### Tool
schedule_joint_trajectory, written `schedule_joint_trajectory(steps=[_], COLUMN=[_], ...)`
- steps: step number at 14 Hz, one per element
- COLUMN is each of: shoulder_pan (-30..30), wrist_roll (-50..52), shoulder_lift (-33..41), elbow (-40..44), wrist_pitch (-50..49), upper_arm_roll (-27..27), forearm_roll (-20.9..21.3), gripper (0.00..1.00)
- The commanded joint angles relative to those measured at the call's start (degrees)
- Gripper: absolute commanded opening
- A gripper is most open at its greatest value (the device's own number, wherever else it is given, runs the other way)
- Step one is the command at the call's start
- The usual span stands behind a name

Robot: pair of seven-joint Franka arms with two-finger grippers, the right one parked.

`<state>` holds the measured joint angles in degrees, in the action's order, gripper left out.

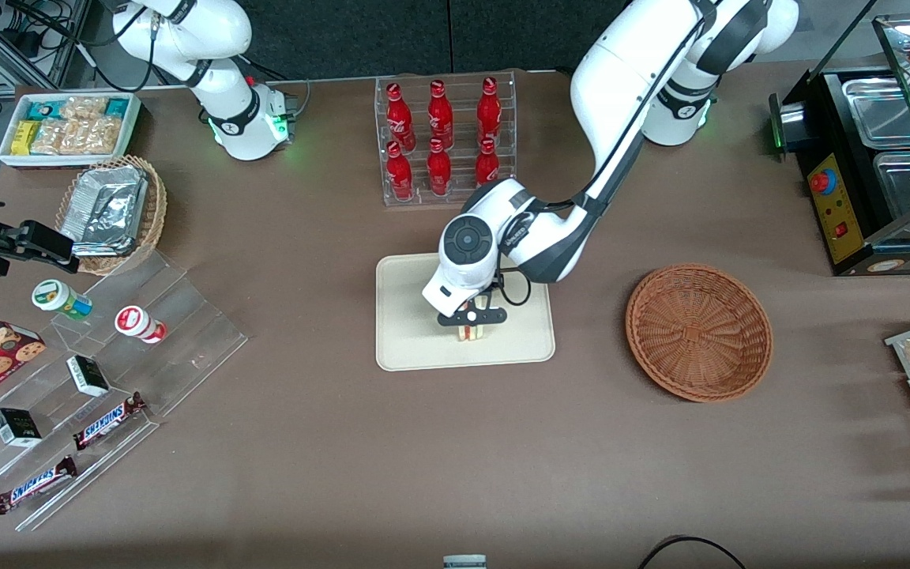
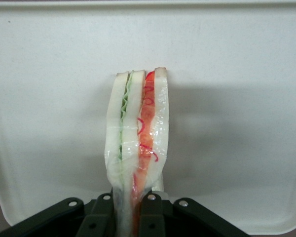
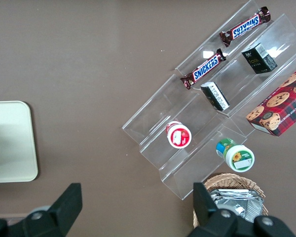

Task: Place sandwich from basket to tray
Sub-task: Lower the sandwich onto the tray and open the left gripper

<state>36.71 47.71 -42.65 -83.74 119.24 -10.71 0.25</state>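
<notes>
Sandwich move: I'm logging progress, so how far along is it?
Done: the basket holds nothing, and the sandwich is over the tray. In hand: the end effector grips it on edge. Left: release it and withdraw; whether it touches the tray is unclear.

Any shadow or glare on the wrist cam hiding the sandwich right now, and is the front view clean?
Left wrist view: the sandwich, held by the gripper, is sharp; its wrap shows slight sheen, and a soft shadow falls on the tray beside it. Front view: evenly lit, the arm casts a shadow on the tray; the basket is plainly empty.
</notes>
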Motion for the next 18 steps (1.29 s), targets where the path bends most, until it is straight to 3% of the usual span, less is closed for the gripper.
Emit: schedule_joint_trajectory(steps=[1,3,12,18], shoulder_pan=[0.6,0.6,-0.5,-8.3], wrist_roll=[0.9,0.7,-2.5,-18.8], shoulder_lift=[-0.9,-0.8,0.9,5.6], elbow=[2.1,2.1,4.6,4.7], wrist_pitch=[-1.3,-1.3,-4.4,-10.4], upper_arm_roll=[0.6,0.6,1.0,2.0], forearm_roll=[0.5,0.6,0.6,0.4], gripper=[0.42,0.98,1.0,1.0])
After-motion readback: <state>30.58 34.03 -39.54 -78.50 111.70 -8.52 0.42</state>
